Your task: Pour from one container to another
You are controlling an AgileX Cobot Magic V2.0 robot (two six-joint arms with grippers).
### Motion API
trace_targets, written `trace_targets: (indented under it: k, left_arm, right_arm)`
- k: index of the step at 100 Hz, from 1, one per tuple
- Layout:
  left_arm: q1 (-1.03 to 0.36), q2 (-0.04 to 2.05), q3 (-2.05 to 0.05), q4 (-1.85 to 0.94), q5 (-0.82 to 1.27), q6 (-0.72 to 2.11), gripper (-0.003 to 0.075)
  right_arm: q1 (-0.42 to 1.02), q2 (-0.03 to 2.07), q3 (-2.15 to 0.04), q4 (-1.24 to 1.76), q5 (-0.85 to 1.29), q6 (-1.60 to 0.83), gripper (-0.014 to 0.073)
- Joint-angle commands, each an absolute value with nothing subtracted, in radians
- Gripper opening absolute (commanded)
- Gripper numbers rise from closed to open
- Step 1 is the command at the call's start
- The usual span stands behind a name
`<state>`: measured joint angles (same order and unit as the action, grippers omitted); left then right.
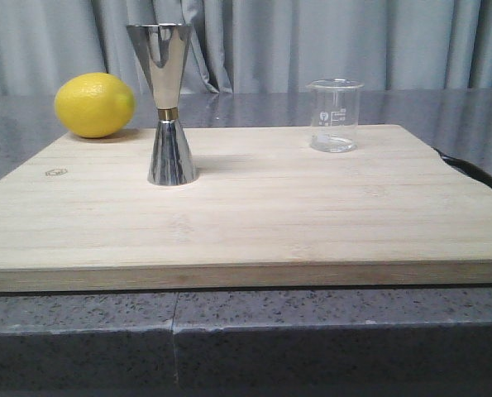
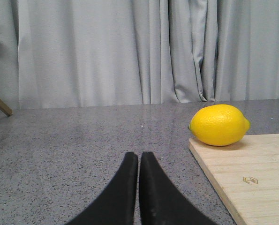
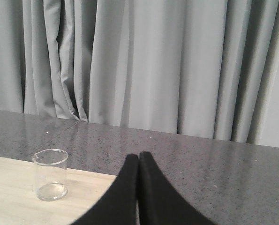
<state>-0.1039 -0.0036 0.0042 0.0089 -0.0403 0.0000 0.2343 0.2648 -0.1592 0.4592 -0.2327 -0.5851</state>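
Note:
The small clear glass beaker (image 1: 335, 115) with white marks stands upright at the back right of a wooden cutting board (image 1: 254, 215); the right wrist view shows the beaker (image 3: 50, 174) too. The tall steel jigger (image 1: 167, 103) with a gold waist band stands upright on the board's back left. Only my right gripper appears in the front view. My left gripper (image 2: 139, 157) is shut with nothing in it, low over the grey counter beside the board's left edge. My right gripper (image 3: 139, 157) is shut and empty, off to the beaker's right, well apart from it.
A yellow lemon (image 1: 94, 104) rests at the board's far left corner, behind and left of the jigger; the lemon (image 2: 219, 124) also shows in the left wrist view. My right gripper's dark fingers poke out at the board's right edge. Grey curtains hang behind the speckled counter (image 1: 229, 331).

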Motion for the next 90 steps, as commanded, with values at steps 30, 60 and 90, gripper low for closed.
trace_targets:
  k: [30,60,90]
  left_arm:
    - [-0.102,-0.031,0.043,0.0,-0.114,-0.009,-0.0019]
    - [-0.102,-0.031,0.043,0.0,-0.114,-0.009,-0.0019]
    - [-0.102,-0.031,0.043,0.0,-0.114,-0.009,-0.0019]
  right_arm:
    - [0.139,0.126,-0.057,0.0,-0.254,-0.07,-0.0073]
    - [0.022,0.016,0.015,0.0,-0.174,-0.046,-0.0073]
    - [0.014,-0.028,0.044,0.0,-0.099,-0.022,-0.0073]
